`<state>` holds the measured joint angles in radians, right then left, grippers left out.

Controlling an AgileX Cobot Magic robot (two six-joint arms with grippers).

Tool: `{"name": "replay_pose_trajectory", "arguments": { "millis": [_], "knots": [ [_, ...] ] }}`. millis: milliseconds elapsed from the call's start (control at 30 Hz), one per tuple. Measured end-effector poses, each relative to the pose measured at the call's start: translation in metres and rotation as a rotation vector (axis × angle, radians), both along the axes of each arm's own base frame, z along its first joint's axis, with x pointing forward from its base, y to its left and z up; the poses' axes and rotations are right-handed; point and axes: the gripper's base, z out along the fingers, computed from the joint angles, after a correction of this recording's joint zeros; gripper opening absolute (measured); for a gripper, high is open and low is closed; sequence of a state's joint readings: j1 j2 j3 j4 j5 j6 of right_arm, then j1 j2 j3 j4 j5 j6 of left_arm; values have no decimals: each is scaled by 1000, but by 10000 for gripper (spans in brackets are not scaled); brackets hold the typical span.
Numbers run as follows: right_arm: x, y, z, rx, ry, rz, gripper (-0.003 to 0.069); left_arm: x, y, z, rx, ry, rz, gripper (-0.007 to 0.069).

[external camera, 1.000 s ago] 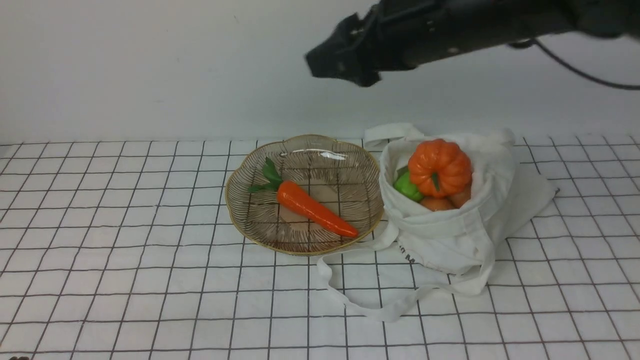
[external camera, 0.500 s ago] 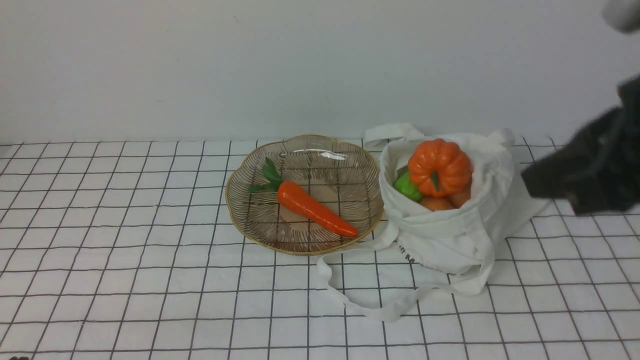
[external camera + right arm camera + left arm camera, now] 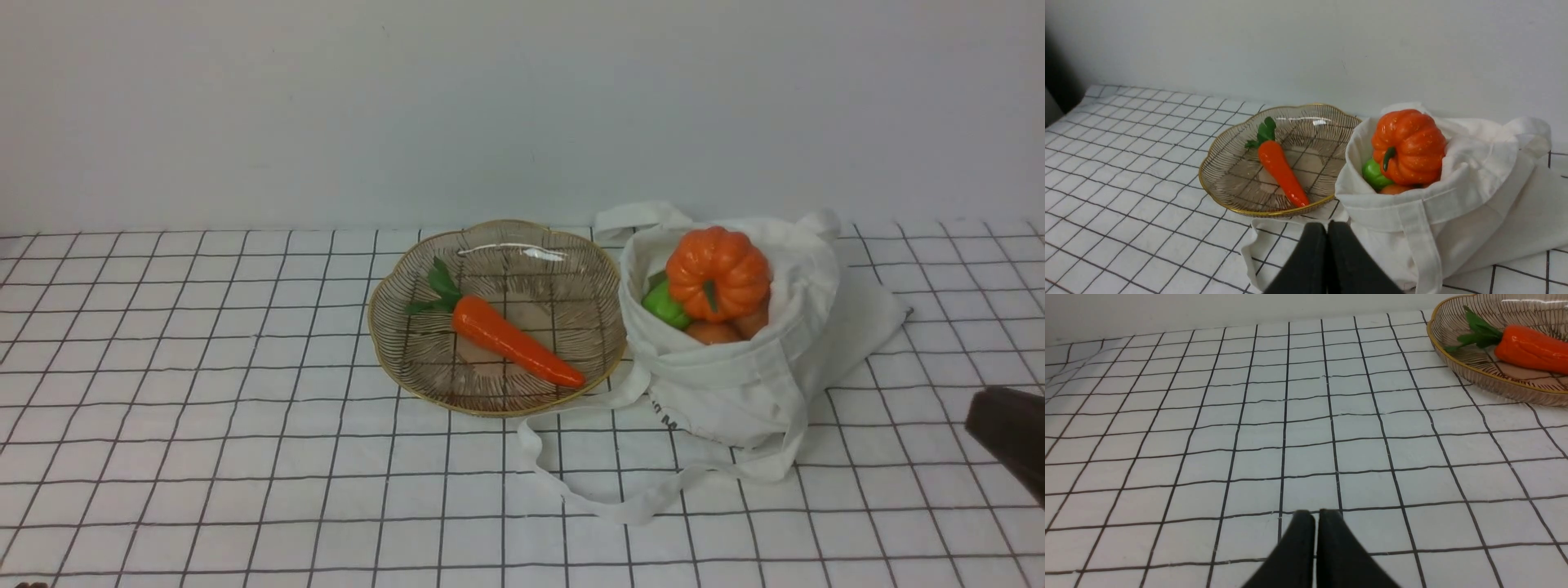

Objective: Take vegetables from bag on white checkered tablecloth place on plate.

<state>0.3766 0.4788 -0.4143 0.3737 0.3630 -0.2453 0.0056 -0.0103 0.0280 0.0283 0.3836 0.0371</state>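
Note:
An orange carrot (image 3: 516, 340) with green leaves lies in the ribbed, gold-rimmed glass plate (image 3: 392, 359) at the table's middle. Right of it the white cloth bag (image 3: 735, 392) stands open, holding a ribbed orange pumpkin (image 3: 717, 273), a green piece (image 3: 663, 306) and small orange-brown pieces (image 3: 714, 332). My right gripper (image 3: 1327, 226) is shut and empty, well above the table's right front, to the right of the bag (image 3: 1453, 204); only a dark tip (image 3: 1008, 437) shows in the front view. My left gripper (image 3: 1316, 514) is shut and empty over bare checkered tablecloth (image 3: 1249, 416), well left of the plate (image 3: 1478, 371).
The bag's long strap handles (image 3: 571, 482) loop over the cloth in front of the plate and bag. A plain white wall (image 3: 326, 106) closes the table's far side. Open checkered tablecloth (image 3: 163, 408) spans the left half.
The right arm swung from high over the plate, past the bag's right side, to well above the table's right front edge. Its gripper closed. Carrot, plate and bag did not move.

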Motion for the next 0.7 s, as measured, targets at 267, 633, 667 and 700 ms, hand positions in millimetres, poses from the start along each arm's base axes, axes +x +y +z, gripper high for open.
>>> {"name": "replay_pose_trajectory", "arguments": {
  "millis": [267,633,667,700],
  "knots": [
    [-5,-1,-3,-3,13,11,-15,0,0,0,0,0,0,-8],
    [-8,-1,-9,-24,44,23,-15,0,0,0,0,0,0,-8],
    [-9,-2,-10,-24,30,16,-15,0,0,0,0,0,0,-8],
    [-11,-4,-12,-27,11,7,-15,0,0,0,0,0,0,-8]
  ]
}}
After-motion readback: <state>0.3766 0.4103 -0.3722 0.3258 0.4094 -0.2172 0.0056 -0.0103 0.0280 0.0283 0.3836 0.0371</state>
